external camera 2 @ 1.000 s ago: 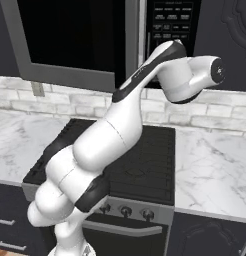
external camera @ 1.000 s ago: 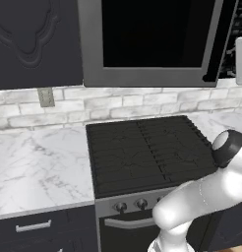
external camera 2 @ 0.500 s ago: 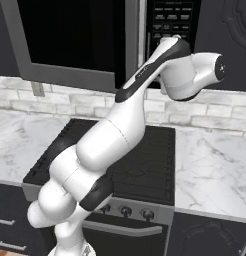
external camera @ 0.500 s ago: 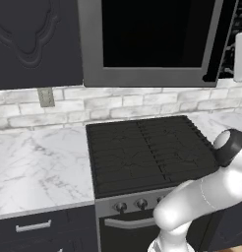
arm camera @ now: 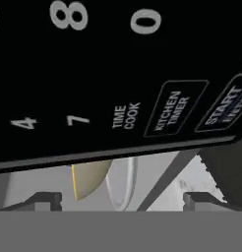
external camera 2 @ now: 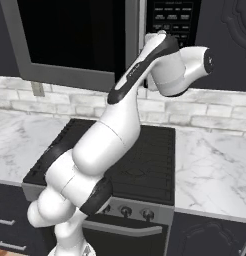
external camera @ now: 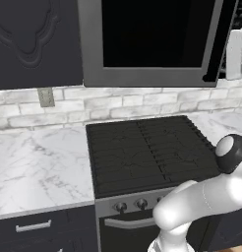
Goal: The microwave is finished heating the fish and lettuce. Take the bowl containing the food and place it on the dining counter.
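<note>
Gripper (arm camera: 122, 201) spread wide, nothing between the tips, raised at the microwave (external camera: 152, 44) keypad (arm camera: 118, 74), right of the black glass door. In the hand view the keypad sits close ahead; below its lower edge a slice of tan bowl (arm camera: 88, 179) shows beside the white turntable (arm camera: 124, 183), inside the pale cavity. So the bowl lies below and slightly left of the gripper's line, deeper in. Door looks still shut. Fish and lettuce hidden.

Microwave (arm camera: 118, 74) keypad: digits 8, 0, 4, 7; keys TIME COOK, KITCHEN TIMER, START.
</note>
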